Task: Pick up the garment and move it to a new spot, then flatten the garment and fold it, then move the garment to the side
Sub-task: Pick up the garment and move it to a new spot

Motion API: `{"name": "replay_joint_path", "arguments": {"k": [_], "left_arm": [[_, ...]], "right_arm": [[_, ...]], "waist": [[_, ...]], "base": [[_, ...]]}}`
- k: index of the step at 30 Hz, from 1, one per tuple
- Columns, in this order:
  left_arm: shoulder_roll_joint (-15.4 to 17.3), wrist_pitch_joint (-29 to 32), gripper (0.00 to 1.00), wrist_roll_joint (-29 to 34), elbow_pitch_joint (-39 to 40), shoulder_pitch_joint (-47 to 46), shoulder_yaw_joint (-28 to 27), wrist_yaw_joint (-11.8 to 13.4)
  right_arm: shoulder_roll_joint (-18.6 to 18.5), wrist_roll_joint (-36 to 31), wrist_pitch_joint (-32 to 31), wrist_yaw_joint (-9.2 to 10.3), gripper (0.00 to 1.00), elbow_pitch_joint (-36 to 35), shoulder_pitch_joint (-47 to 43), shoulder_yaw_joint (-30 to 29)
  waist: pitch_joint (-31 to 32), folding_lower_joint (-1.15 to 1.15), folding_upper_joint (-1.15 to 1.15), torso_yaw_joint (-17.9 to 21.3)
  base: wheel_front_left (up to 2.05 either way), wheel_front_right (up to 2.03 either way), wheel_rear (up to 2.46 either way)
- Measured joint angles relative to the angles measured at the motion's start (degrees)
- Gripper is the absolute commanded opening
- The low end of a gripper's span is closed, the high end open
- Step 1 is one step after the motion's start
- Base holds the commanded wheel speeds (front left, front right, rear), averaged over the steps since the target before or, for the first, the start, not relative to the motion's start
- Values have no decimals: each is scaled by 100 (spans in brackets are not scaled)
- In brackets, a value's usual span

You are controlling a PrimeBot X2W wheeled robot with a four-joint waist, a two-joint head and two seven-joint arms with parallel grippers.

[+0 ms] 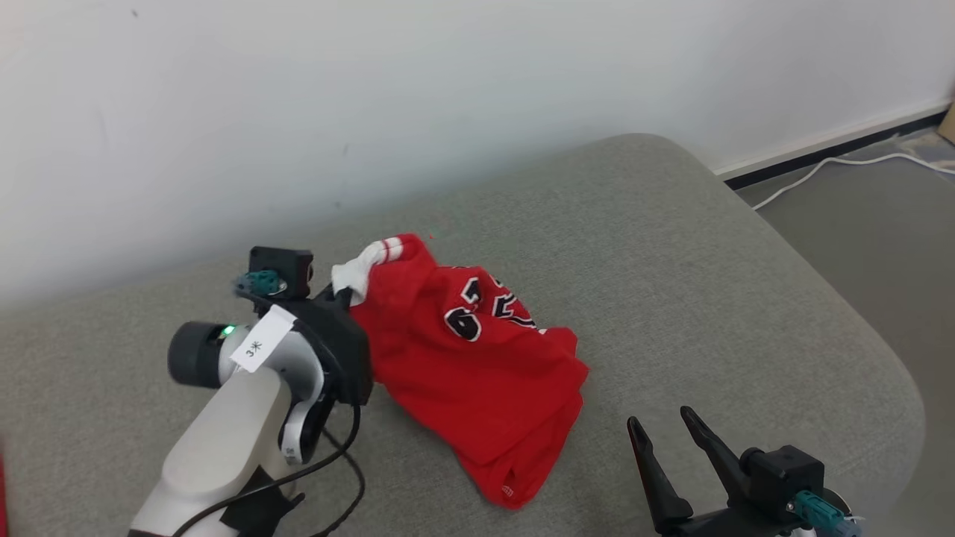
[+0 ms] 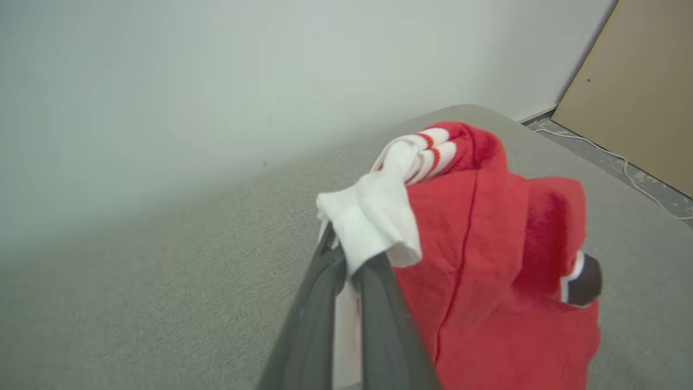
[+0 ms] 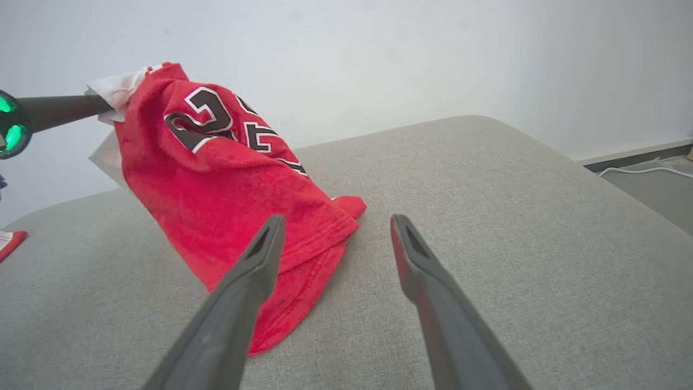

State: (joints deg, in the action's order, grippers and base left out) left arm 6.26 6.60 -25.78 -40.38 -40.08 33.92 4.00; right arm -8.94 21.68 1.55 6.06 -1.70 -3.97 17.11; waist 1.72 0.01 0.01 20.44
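Nearest, at lower right, the right gripper hovers above the grey cushion, its two dark fingers spread wide with nothing between them. Just beyond it lies the garment, a red jersey with black-and-white numerals. Its lower hem rests on the cushion and its upper end is lifted. At that upper end the left gripper is clamped tight on a bunch of white trim; whether collar or sleeve band is unclear. This looks like the end of this hold, with the garment about to be let go. The next move likely calls for opening the left gripper to leave it on the cushion. Bare cushion lies to the right and behind. The cushion's rounded edge drops to the floor on the right, and a white wall stands close behind
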Motion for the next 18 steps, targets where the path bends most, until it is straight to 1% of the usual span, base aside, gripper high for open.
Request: {"name": "replay_joint_path", "arguments": {"k": [4, 5, 6, 7, 14, 18], "left_arm": [[94, -1, 0, 41, -365, 13, -9, 11], [110, -1, 37, 51, -441, 18, -5, 11], [127, -2, 64, 56, -511, 22, -4, 10], [142, -10, 100, 56, -569, 26, -2, 10], [178, -54, 100, 56, -898, 115, 21, 0], [177, -149, 100, 57, -990, 115, 26, -48]], "right_arm": [[11, 0, 5, 0, 100, 7, 12, 3], [14, 0, 7, 0, 100, 14, 19, 3], [20, 0, 7, 0, 100, 27, 38, 10], [26, 0, 7, 0, 100, 42, 68, 16], [42, 0, 34, 1, 100, 93, 118, -1], [36, 0, 47, 4, 100, 119, 117, -27]], "waist": [[-33, 0, 0, -133], [-38, 0, 0, -165], [-41, 0, 0, -197], [-43, 0, 0, -227], [-19, 0, 0, -402], [14, 0, 0, -506]], "base": [[0, 0, 0], [0, 0, 0], [0, 0, 0], [0, 0, 0], [0, 0, 0], [0, 0, 0]]}}
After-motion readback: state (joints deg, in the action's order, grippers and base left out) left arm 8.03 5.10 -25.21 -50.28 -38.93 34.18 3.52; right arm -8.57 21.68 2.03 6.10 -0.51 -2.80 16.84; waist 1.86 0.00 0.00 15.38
